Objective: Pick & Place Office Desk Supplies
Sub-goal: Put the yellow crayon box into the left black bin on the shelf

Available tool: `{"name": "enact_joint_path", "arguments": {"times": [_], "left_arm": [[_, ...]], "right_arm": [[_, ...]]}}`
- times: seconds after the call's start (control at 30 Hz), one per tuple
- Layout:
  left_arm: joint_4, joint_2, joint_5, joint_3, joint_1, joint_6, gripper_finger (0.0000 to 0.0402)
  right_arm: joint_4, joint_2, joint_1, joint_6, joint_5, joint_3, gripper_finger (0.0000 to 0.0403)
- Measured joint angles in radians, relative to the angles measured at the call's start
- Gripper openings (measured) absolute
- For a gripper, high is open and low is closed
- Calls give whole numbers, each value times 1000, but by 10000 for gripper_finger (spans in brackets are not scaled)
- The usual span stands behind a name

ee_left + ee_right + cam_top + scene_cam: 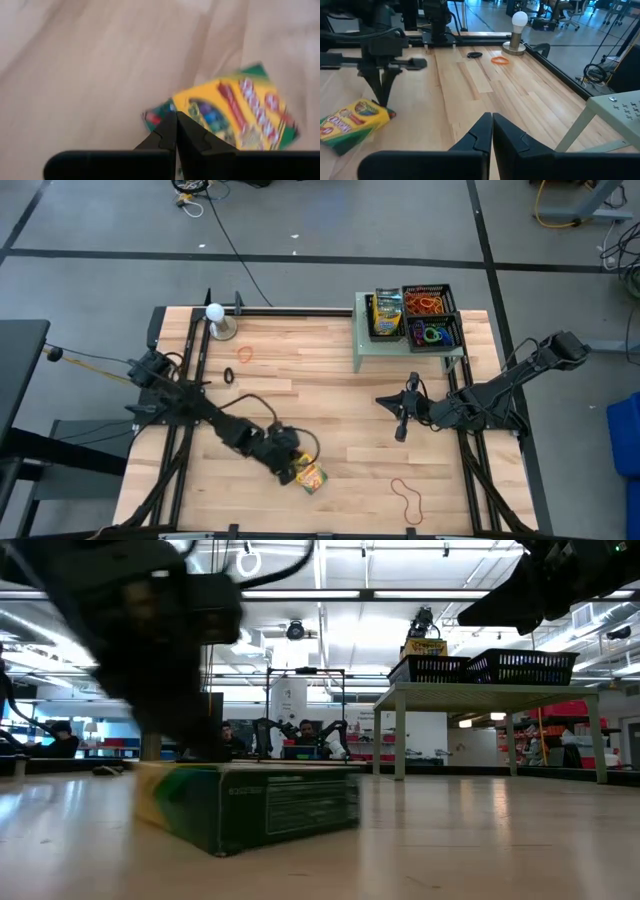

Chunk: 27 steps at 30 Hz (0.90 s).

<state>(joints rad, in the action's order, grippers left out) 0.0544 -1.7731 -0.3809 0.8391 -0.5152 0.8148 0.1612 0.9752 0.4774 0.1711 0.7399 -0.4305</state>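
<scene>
A yellow-green crayon box (311,478) lies flat on the wood table near the front edge, also seen in the low view (250,805). My left gripper (176,125) is shut and slants down from the table's left, its tips at the box's left end (384,107). My right gripper (402,425) is shut and hovers over the table's right middle with nothing in it. Loose rubber bands lie flat on the table: an orange one (245,354), a black one (229,375) and a reddish one (408,498). My left gripper's shut fingertips (383,100) come slanting down from the table's left onto the crayon box's left end (162,111), at its upper edge. Whether they touch the box or stand just above it, I cannot tell. The box lies flat on the table.
At the back right a grey stand (372,352) carries black baskets (432,316) with coloured rubber bands and more crayon boxes (385,315). A white ball on a small stand (216,320) sits at the far left. Bare wood lies between the two arms.
</scene>
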Motion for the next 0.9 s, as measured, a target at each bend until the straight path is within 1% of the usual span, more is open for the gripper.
{"name": "enact_joint_path", "arguments": {"times": [0.07,0.17,0.27,0.37,0.43,0.5,0.6,0.67,0.77,0.9], "left_arm": [[63,-9,47,0,41,-68,6],[60,16,104,0,74,-57,9],[-18,67,180,1,78,80,27],[-110,81,248,0,68,201,60],[-126,80,277,-1,54,249,86],[-92,65,312,-5,43,282,111],[-84,59,313,-27,35,310,140],[-75,60,305,-36,35,319,150],[-91,61,294,-41,36,335,152],[-98,72,285,-41,37,330,143]], "right_arm": [[0,0,2,0,0,0,23],[0,0,2,0,-5,0,23],[0,0,2,0,-8,0,23],[0,0,2,0,-8,0,23],[0,0,2,0,-7,0,23],[0,0,2,0,-7,0,23],[0,0,2,0,-7,0,23],[1,0,2,0,-7,0,23],[1,0,2,0,-7,0,23],[3,0,2,0,-7,0,23]]}}
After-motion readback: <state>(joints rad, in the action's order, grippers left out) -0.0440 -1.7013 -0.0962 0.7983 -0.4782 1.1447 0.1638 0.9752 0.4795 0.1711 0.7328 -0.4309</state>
